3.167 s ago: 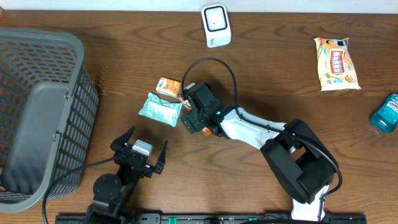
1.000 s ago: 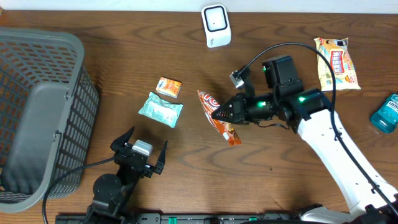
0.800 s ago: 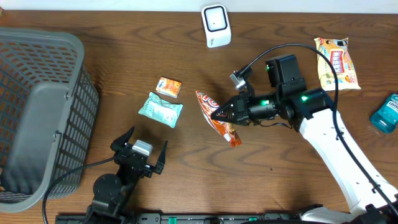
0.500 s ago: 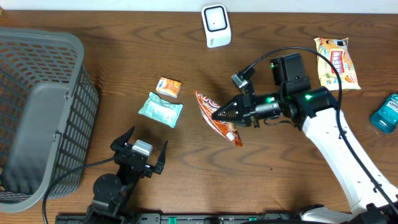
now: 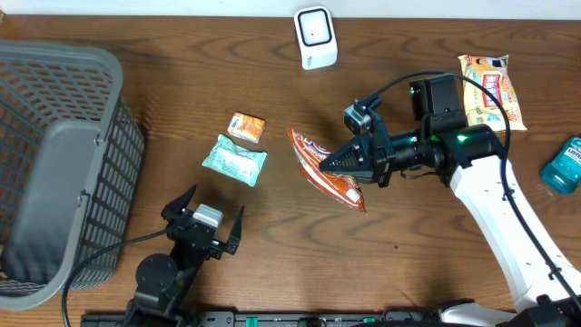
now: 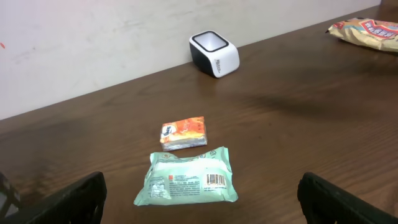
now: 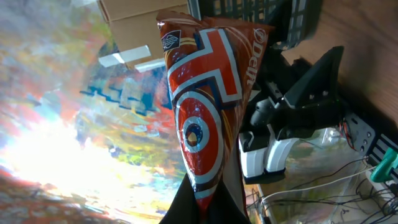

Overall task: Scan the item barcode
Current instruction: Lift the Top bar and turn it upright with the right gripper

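The snack packet (image 5: 329,174) was glossy orange-red with white and blue stripes and a round emblem on its face. It was pinched by the closed fingers of the right gripper (image 5: 338,166) near the middle of the table, and from overhead it slanted from upper left to lower right. The scanner (image 5: 315,36), a small white box with a dark window, stood well apart from the packet at the table's far edge.

Right hand (image 5: 330,164) clamped tight, left hand (image 5: 216,203) spread wide.
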`<move>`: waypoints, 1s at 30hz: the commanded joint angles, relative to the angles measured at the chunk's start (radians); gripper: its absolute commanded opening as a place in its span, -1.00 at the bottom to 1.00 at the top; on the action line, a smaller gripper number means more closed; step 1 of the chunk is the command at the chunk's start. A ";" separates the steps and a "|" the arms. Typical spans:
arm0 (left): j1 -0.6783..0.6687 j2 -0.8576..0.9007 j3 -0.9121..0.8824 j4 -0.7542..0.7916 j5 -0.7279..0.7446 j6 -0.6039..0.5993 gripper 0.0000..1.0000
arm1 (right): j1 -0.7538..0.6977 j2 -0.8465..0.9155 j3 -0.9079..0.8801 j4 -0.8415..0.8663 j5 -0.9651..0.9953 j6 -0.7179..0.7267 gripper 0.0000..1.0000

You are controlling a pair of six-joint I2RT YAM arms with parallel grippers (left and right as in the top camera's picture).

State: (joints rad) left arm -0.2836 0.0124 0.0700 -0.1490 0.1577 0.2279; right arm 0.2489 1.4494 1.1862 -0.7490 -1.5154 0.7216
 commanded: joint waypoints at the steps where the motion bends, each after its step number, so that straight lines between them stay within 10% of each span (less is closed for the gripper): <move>1: -0.004 -0.002 -0.016 -0.025 0.006 -0.013 0.96 | -0.006 0.003 0.010 -0.014 -0.047 -0.075 -0.98; 24: -0.004 -0.002 -0.016 -0.025 0.006 -0.013 0.96 | -0.006 0.003 0.010 -0.100 -0.040 -0.644 -0.98; 30: -0.004 -0.002 -0.016 -0.025 0.006 -0.013 0.96 | 0.004 0.003 0.010 -0.119 0.459 -0.675 -0.97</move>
State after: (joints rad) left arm -0.2836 0.0124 0.0700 -0.1490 0.1581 0.2283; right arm 0.2493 1.4494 1.1862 -0.8604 -1.3384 0.0940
